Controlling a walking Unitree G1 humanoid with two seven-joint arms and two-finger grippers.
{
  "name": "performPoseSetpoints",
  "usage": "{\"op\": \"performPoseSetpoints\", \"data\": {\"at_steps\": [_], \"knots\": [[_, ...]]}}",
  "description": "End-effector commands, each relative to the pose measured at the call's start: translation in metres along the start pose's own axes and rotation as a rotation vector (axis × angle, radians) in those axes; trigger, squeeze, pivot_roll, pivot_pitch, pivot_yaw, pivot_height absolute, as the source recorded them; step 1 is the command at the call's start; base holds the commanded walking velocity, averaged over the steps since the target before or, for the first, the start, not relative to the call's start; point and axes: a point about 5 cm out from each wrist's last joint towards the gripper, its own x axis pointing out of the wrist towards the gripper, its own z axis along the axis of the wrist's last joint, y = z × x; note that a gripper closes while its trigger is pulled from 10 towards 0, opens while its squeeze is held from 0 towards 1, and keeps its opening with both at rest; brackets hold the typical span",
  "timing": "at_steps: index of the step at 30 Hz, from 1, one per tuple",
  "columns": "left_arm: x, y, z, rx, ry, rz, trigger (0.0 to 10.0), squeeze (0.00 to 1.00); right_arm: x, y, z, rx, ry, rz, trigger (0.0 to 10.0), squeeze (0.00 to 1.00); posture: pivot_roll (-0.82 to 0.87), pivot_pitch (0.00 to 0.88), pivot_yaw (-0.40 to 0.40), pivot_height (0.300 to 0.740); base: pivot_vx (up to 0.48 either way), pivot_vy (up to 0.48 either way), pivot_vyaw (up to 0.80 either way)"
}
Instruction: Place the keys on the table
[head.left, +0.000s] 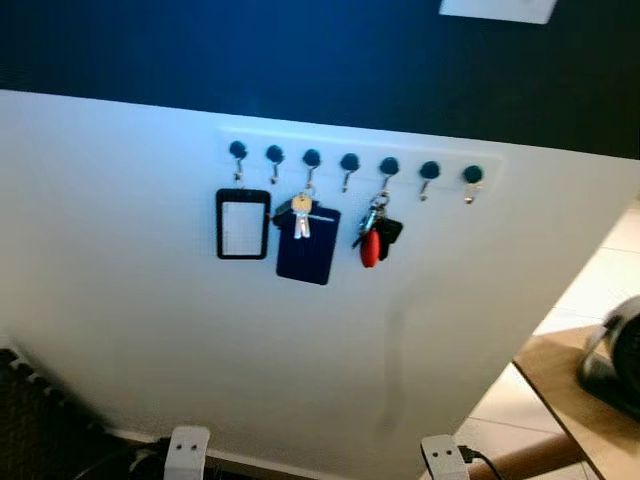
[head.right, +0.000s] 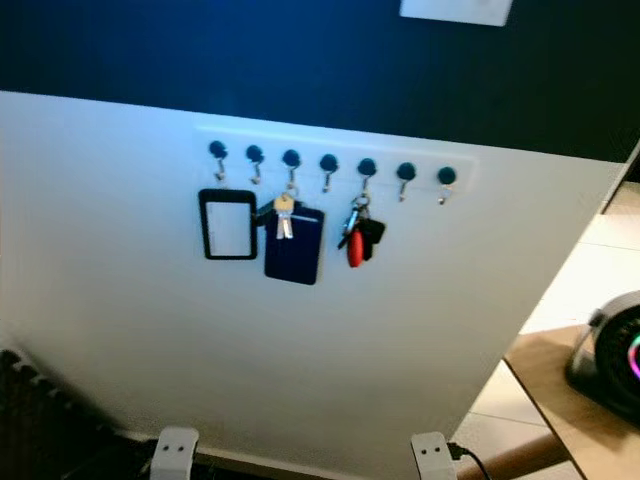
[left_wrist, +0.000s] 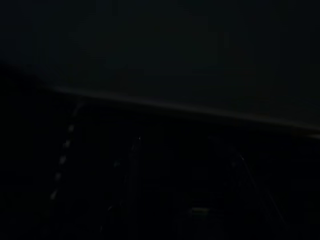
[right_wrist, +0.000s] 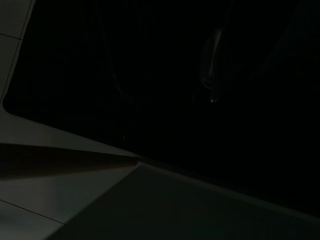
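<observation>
From my head camera, two white brackets (head.left: 187, 450) sit nearest, at the foot of a white panel (head.left: 150, 300). On its hook rail (head.left: 355, 160) hang a black badge holder (head.left: 243, 224), a navy pouch (head.left: 307, 245) and the keys (head.left: 374, 235) with a red fob. A wooden table (head.left: 560, 385) stands at my right.

Both wrist views are dark: I cannot tell how my pincers stand.

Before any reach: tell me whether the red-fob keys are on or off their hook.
On: the keys hang from a hook.

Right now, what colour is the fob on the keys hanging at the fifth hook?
Red fob, best in the left eye view.
</observation>
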Motion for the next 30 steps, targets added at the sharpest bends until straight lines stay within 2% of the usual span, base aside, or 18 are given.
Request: {"op": "performPoseSetpoints", "data": {"at_steps": [1, 6, 11, 17, 21, 22, 24, 27, 29, 30], "knots": [[0.002, 0.005, 0.002, 0.031, 0.012, 0.014, 10.0, 0.00, -0.001, 0.001, -0.004, -0.022, 0.008, -0.001, 10.0, 0.00, 0.03, 0.046, -0.054, 0.740, 0.000, 0.000, 0.00], [0.003, 0.006, 0.004, 0.023, 0.007, 0.010, 10.0, 0.00, -0.001, 0.003, -0.005, -0.014, 0.007, -0.014, 10.0, 0.00, 0.04, 0.052, -0.048, 0.740, 0.000, 0.000, 0.00], [0.003, 0.008, 0.006, 0.018, -0.002, 0.023, 10.0, 0.00, -0.002, -0.001, -0.008, -0.033, 0.011, -0.031, 10.0, 0.00, 0.06, 0.057, -0.058, 0.740, 0.000, 0.000, 0.00], [0.003, 0.006, 0.007, 0.016, -0.018, -0.006, 10.0, 0.00, -0.003, -0.007, -0.008, -0.015, -0.001, -0.073, 10.0, 0.00, 0.05, 0.057, -0.050, 0.740, 0.000, 0.000, 0.00], [0.003, 0.005, 0.008, 0.071, -0.027, -0.011, 10.0, 0.00, -0.003, -0.013, -0.004, 0.002, -0.028, -0.121, 10.0, 0.00, 0.06, 0.063, -0.044, 0.740, 0.000, 0.000, 0.00], [0.005, 0.006, 0.010, 0.107, -0.029, 0.018, 10.0, 0.00, -0.003, -0.020, -0.002, 0.036, -0.044, -0.170, 10.0, 0.00, 0.06, 0.064, -0.044, 0.740, 0.000, 0.000, 0.00], [0.005, 0.006, 0.010, 0.113, -0.027, 0.024, 10.0, 0.00, -0.004, -0.022, -0.002, 0.056, -0.048, -0.181, 10.0, 0.00, 0.06, 0.064, -0.044, 0.740, 0.000, 0.000, 0.00], [0.006, 0.002, 0.011, 0.103, -0.024, -0.032, 10.0, 0.00, -0.004, -0.022, -0.003, 0.065, -0.053, -0.167, 10.0, 0.00, 0.06, 0.063, -0.044, 0.740, 0.000, 0.000, 0.00], [0.006, -0.009, 0.013, 0.083, -0.034, -0.127, 10.0, 0.00, -0.003, -0.011, -0.002, 0.057, -0.062, -0.066, 10.0, 0.00, 0.06, 0.061, -0.043, 0.740, 0.000, 0.000, 0.00], [0.007, -0.013, 0.012, 0.092, -0.026, -0.158, 10.0, 0.00, -0.003, -0.003, -0.003, -0.011, -0.064, -0.021, 10.0, 0.00, 0.06, 0.059, -0.045, 0.740, 0.000, 0.000, 0.00]]}}
